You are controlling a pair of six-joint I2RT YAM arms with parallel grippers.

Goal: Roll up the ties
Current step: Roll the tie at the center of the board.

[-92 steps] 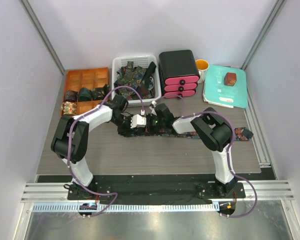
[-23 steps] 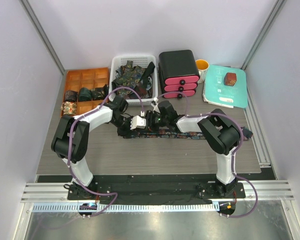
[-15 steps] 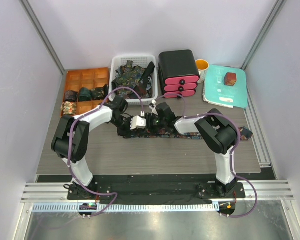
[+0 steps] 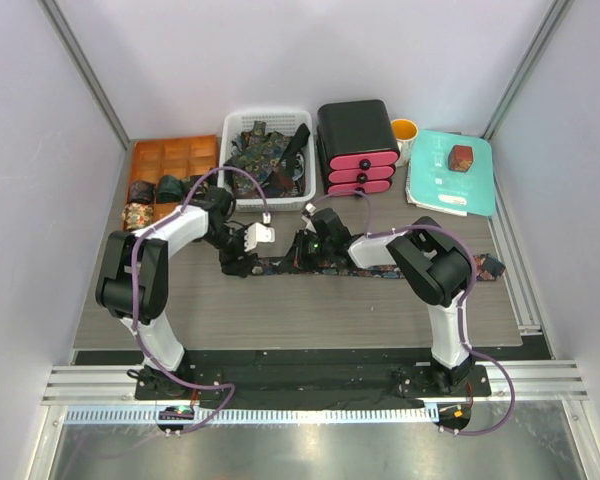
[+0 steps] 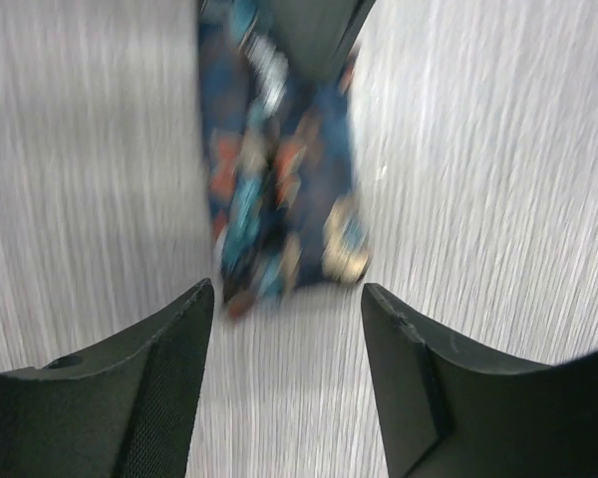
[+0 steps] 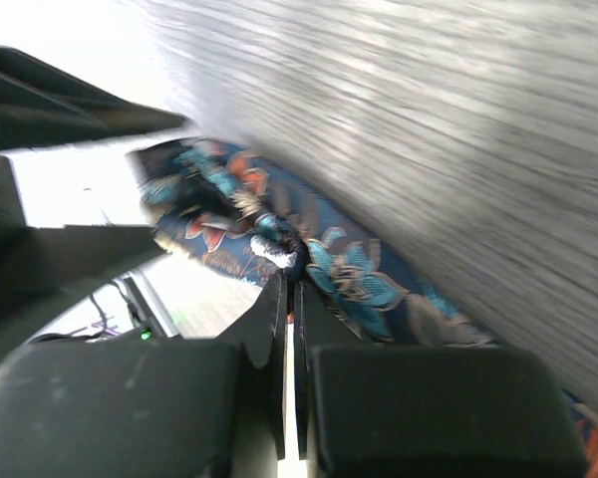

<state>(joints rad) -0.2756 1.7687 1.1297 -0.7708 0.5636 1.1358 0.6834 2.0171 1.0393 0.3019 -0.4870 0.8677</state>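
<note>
Grey wood-grain table (image 4: 280, 310), top view. Along the far edge, left to right: orange compartment tray (image 4: 148, 153), white slotted basket (image 4: 270, 114), black drawer unit (image 4: 355, 128) with pink fronts, yellow cup (image 4: 405, 130), teal board (image 4: 472, 192) over papers. One patterned necktie (image 4: 375, 271) lies flat across the middle, its broad end near the right edge, well apart from the far row

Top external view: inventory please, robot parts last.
flat tie: one, dark paisley, across table centre
basket: one, white, back
loose ties: pile, dark print, in basket
tray: one, orange, back left
rolled ties: four, mostly dark, in tray
drawer unit: one, black and pink, back centre
cup: one, orange, beside drawer unit
folder: one, teal, back right
box: one, red-brown, on folder
left tool: one, black, open at flat tie's end
right tool: one, black, shut on flat tie
</note>
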